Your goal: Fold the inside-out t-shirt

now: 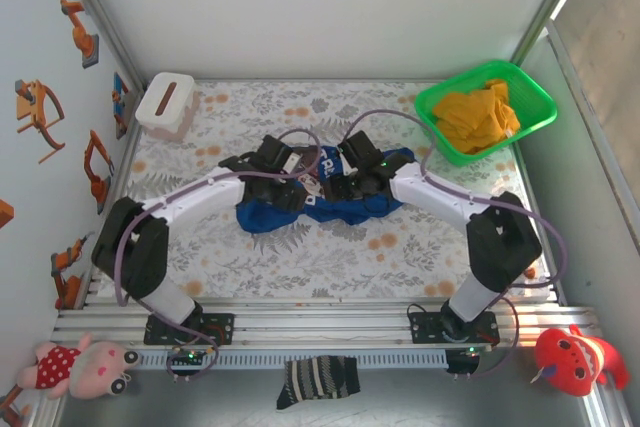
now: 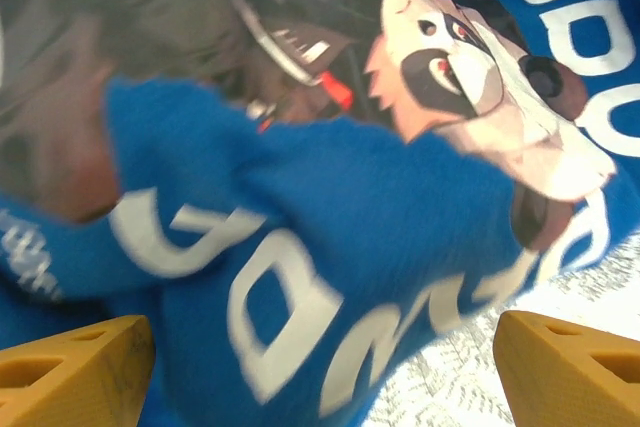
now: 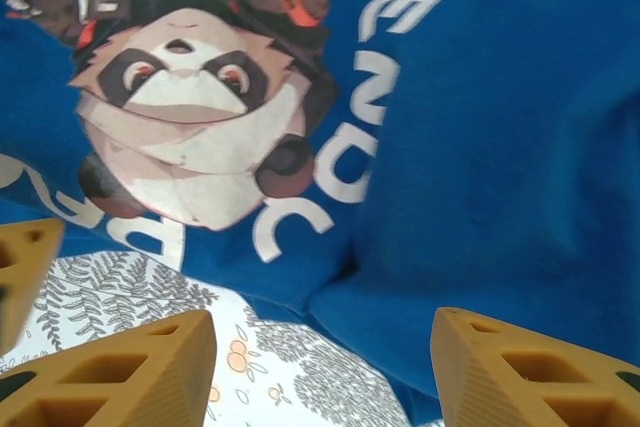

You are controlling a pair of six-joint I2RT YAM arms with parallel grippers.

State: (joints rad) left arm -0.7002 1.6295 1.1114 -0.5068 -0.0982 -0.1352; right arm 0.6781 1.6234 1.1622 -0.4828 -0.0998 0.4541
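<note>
- The blue t-shirt [image 1: 330, 209] lies bunched in a heap at the middle of the counter [image 1: 300, 262], beneath both wrists. White lettering and a cartoon animal face show on its upper side.
- Left end effector [image 2: 320, 347]: released, jaws wide apart either side of a blue fold, nothing clamped.
- Right end effector [image 3: 325, 347]: released, jaws partly open over the shirt's edge and bare patterned counter.
- A green basket [image 1: 532, 119] holding yellow cloth [image 1: 478, 119] sits at the far right corner, well apart from the shirt.
- A white box [image 1: 165, 102] stands at the far left.

white letters "ENDC" on blue t-shirt [image 3: 500, 147], rest unreadable
</note>
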